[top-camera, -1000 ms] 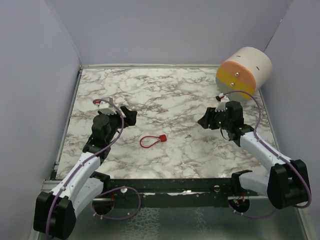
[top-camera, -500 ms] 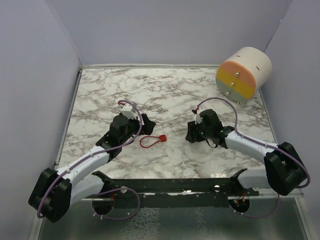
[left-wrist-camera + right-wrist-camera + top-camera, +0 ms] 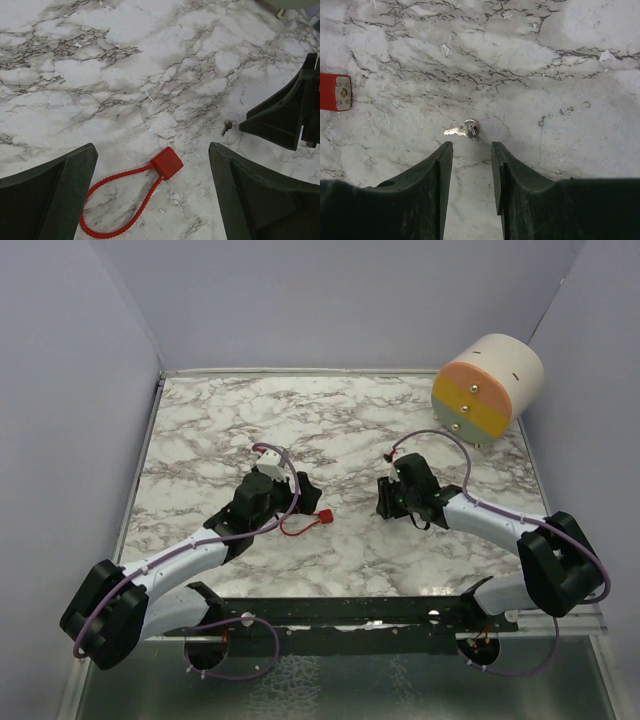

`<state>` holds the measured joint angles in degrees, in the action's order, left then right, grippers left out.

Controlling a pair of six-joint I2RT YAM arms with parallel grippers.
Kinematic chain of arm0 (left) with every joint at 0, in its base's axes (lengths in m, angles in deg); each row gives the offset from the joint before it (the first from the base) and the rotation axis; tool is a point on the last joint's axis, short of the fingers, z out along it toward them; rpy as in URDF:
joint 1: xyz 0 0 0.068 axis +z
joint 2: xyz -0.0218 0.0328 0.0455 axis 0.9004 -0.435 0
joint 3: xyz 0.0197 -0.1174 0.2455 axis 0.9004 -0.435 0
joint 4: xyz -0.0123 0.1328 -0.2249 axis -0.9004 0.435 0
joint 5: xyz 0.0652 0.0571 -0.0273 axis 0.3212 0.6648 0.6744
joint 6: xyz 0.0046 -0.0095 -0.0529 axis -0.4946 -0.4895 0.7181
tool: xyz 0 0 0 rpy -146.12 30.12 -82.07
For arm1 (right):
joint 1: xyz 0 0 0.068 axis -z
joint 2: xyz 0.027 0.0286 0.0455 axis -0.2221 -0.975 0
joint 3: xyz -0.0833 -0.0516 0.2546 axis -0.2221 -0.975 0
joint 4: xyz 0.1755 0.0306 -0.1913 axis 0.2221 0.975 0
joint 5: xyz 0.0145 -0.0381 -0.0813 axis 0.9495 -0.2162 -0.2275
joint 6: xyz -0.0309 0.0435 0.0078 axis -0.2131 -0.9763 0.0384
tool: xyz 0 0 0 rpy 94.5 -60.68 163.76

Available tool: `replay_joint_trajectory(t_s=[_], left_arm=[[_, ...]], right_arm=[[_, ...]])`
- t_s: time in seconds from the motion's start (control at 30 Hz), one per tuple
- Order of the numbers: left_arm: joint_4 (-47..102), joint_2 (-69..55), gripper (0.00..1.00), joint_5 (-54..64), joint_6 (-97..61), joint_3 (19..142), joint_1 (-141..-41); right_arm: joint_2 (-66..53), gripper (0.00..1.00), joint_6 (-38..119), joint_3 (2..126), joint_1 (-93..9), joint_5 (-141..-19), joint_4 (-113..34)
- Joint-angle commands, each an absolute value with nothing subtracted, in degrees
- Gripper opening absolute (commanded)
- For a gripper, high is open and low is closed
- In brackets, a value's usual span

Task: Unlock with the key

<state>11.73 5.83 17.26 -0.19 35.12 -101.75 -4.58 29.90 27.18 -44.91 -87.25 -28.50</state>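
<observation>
One key (image 3: 463,130) loose, ungripped.
Wide-spread left gripper (image 3: 152,145) over red lock (image 3: 166,163); right gripper (image 3: 471,146) narrowly parted, empty, behind key.

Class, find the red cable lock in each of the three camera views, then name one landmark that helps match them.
Top external: the red cable lock lies just left of centre.
Left wrist: lower centre, loop trailing down-left.
Right wrist: only its body's end shows, at the left edge.
Shared landmark: the small silver key, right of the lock in both wrist views; not discernible from above.
</observation>
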Motion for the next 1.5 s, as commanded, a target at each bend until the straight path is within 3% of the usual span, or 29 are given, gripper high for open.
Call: replay_joint_trajectory(t_s=[0.0,0.7,1.13,1.3,1.47], left_arm=[[9.76,4.74,0.97,19.57,-0.99,37.00,-102.68],[9.21,3.98,0.97,20.65,-1.68,36.47,-103.33],[8.87,2.99,0.97,20.85,-2.19,36.48,-103.28],[8.41,2.41,0.97,20.22,-2.41,36.57,-103.32],[7.47,2.43,0.97,18.96,-2.95,36.36,-103.38]], right_arm=[[-6.39,0.37,30.59,28.97,-45.83,-88.87,-29.17],[-12.10,0.31,29.08,31.06,-46.49,-89.42,-30.30],[-13.25,0.17,28.62,31.82,-46.47,-90.27,-29.73],[-13.98,0.01,28.59,32.35,-46.49,-90.24,-29.51],[-11.41,0.01,28.75,31.23,-46.49,-90.04,-31.25]])
